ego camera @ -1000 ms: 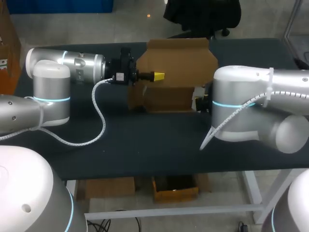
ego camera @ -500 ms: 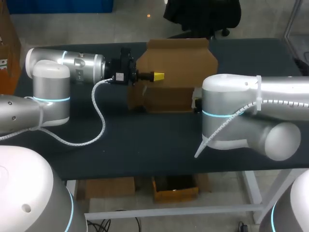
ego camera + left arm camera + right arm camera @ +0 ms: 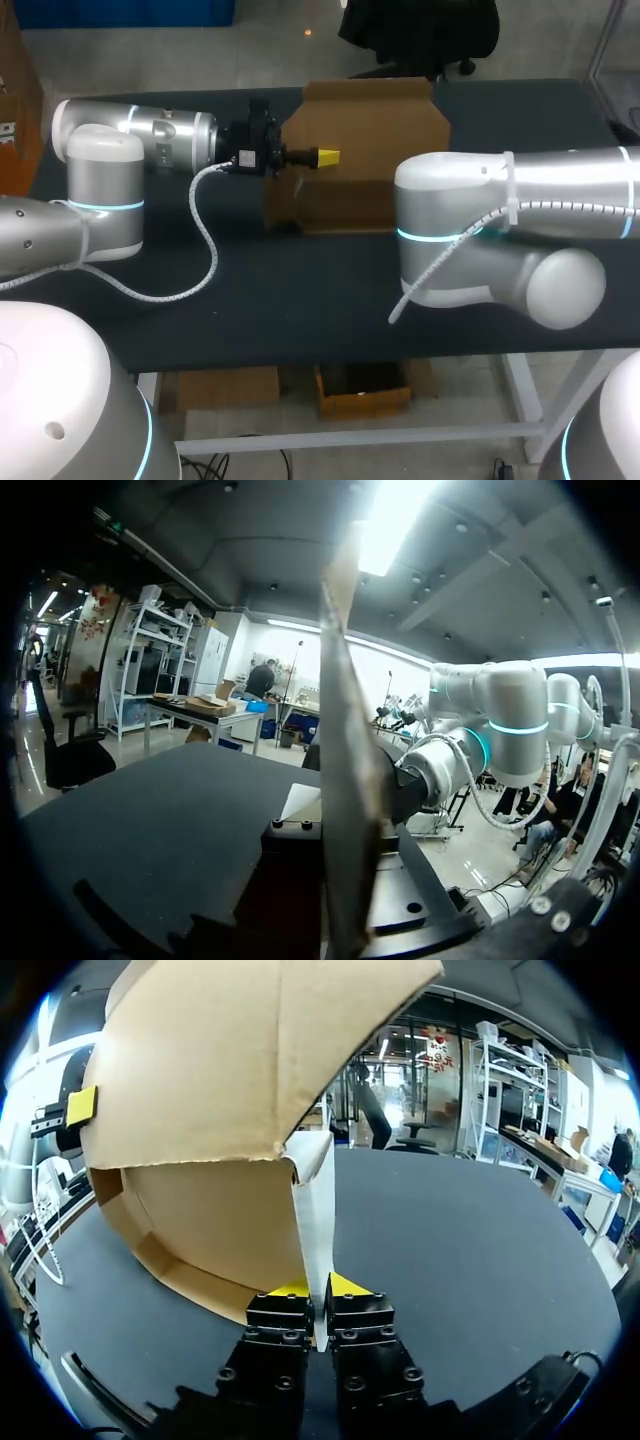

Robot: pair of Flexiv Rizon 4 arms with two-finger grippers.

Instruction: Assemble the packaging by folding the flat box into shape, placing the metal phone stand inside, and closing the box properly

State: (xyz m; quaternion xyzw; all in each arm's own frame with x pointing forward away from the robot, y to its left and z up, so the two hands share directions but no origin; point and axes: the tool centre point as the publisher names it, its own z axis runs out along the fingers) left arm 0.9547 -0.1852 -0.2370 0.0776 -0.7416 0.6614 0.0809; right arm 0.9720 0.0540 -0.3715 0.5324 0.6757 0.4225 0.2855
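A brown cardboard box [image 3: 360, 140] stands half folded at the back middle of the black table [image 3: 300, 300], its lid panel raised. My left gripper [image 3: 328, 157] is shut on the box's raised lid panel, which the left wrist view shows edge-on as a thin cardboard panel [image 3: 345, 780] between its fingers. In the head view my right arm [image 3: 480, 240] covers the box's right side and hides its own gripper. The right wrist view shows the right gripper [image 3: 320, 1290] shut on a pale side flap [image 3: 315, 1210] under the lid [image 3: 220, 1080]. No phone stand is visible.
The left arm's white cable [image 3: 200, 260] loops over the table in front of the box's left side. Bare dark tabletop runs along the front between the arms. My right arm's elbow [image 3: 500, 720] shows beyond the panel in the left wrist view.
My right arm has shifted left towards the box, now covering more of its right side. The left arm and the box have stayed still.
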